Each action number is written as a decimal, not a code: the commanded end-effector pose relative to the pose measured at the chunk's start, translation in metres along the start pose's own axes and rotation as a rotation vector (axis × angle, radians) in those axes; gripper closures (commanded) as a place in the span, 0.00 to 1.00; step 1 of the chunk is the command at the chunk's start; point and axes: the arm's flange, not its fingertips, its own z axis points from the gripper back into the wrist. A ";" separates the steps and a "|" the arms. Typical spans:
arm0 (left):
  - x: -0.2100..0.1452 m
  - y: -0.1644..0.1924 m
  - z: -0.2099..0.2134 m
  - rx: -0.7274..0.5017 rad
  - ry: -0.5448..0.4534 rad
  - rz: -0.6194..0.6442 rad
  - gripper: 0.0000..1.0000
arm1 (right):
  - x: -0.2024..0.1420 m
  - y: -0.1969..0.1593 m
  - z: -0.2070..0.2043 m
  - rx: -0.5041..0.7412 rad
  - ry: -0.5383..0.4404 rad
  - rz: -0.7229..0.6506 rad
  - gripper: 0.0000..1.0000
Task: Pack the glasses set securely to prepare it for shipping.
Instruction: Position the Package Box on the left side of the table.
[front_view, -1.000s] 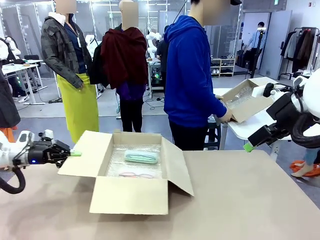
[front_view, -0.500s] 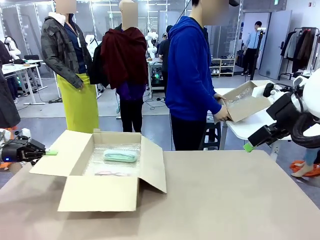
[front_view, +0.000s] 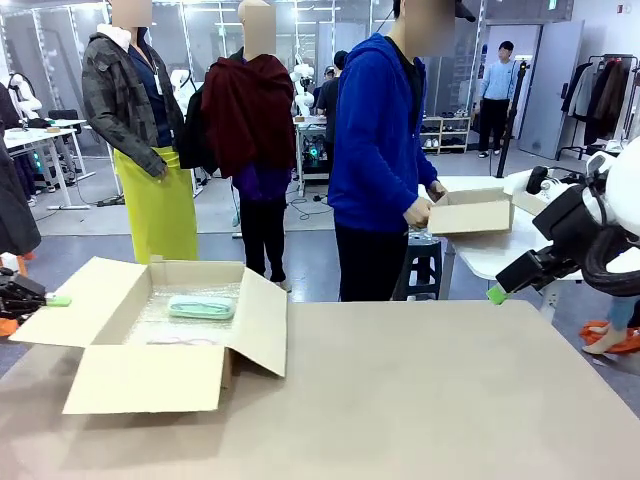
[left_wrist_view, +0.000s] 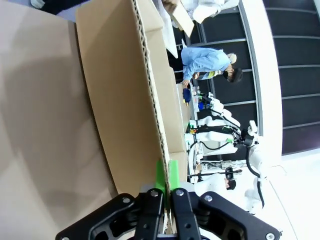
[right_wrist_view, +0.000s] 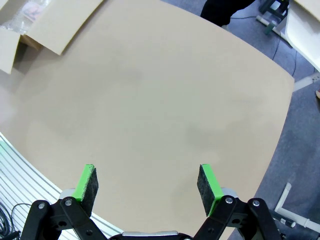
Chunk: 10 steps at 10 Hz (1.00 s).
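An open brown cardboard box (front_view: 150, 375) stands at the table's left end, lined with bubble wrap. Inside it lies the glasses set: the mint-green case (front_view: 201, 306) towards the back and the pale pink glasses (front_view: 178, 340) nearer the front wall, which hides most of them. My left gripper (front_view: 45, 299) is at the far left edge, shut on the box's left flap (left_wrist_view: 125, 100); in the left wrist view my left gripper (left_wrist_view: 166, 172) pinches the flap's edge between its green pads. My right gripper (front_view: 497, 293) hangs off the table's right side, open with nothing in it (right_wrist_view: 148, 180).
A person in a blue hoodie stands at the far side, turned right, holding a second cardboard box (front_view: 470, 210) over a white side table (front_view: 480, 255). The brown table (front_view: 420, 400) is bare to the right of the box. Other people stand farther back.
My left gripper has pulled the box leftwards across the table by its flap. The person has turned and levelled the second box. My right arm has not moved.
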 end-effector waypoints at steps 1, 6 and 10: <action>0.013 0.006 0.040 -0.053 -0.002 0.036 0.98 | 0.001 0.000 0.000 -0.006 -0.008 0.008 0.00; 0.007 0.013 0.070 -0.047 0.006 0.068 0.98 | 0.001 0.000 0.000 -0.006 -0.008 0.008 0.00; 0.003 0.021 0.076 -0.018 -0.020 0.053 0.98 | 0.001 0.000 0.000 -0.006 -0.008 0.008 0.00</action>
